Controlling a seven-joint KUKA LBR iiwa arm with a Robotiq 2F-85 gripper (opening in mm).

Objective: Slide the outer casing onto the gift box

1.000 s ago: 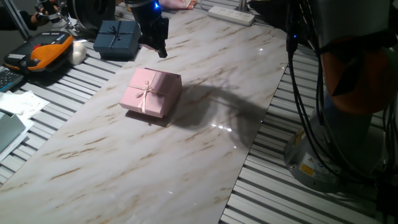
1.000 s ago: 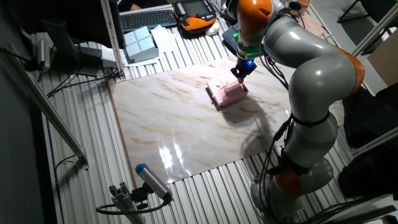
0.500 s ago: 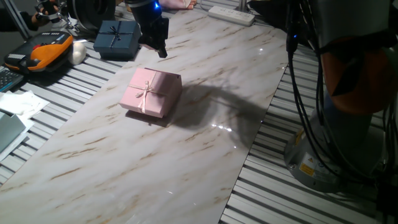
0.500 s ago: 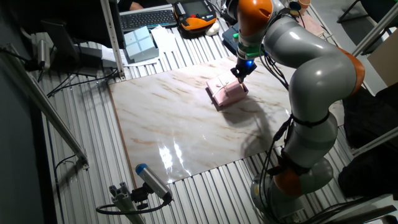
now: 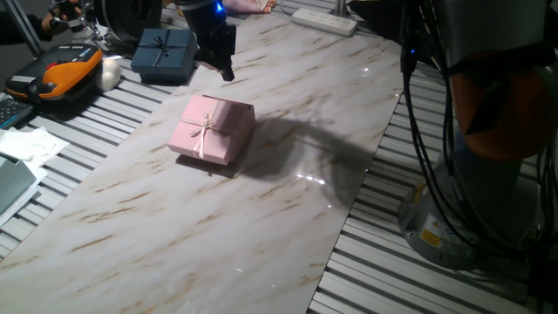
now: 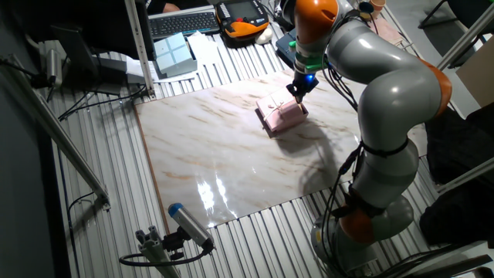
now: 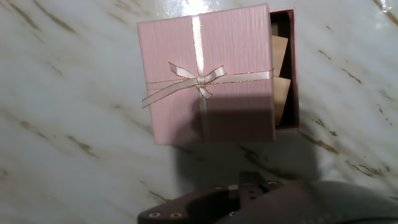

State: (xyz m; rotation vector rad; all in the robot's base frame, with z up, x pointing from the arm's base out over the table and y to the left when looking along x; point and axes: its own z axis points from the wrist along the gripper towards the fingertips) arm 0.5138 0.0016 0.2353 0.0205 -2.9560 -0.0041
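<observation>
Pale pink gift box (image 5: 212, 129) lies flat on the marbled worktop (image 5: 261, 227), ribbon bow facing up. From the hand view, the bowed lid part (image 7: 205, 74) is offset from a second pink part: a strip of the outer casing (image 7: 293, 68) shows along the lid's right edge, with tan card visible in the gap between them. The two pink parts overlap and touch; how far one sits inside the other cannot be told.

Pincer (image 5: 222, 54) hangs just beyond the gift box's far edge in one fixed view, above the worktop and not touching the box. In the other fixed view the pincer (image 6: 299, 90) is close over the box (image 6: 281, 114), a blue light lit on the wrist above it. Fingers are dark and seen only side-on; in the hand view only the dark underside of the hand shows at the bottom edge. The pincer is fully shut. Nothing is seen held in it.

Dark blue bowed box (image 5: 164, 52) sits beyond the gift box, well apart, off the marbled slab on the ribbed surface. A white power strip (image 5: 324, 21) lies further back past the gift box.
</observation>
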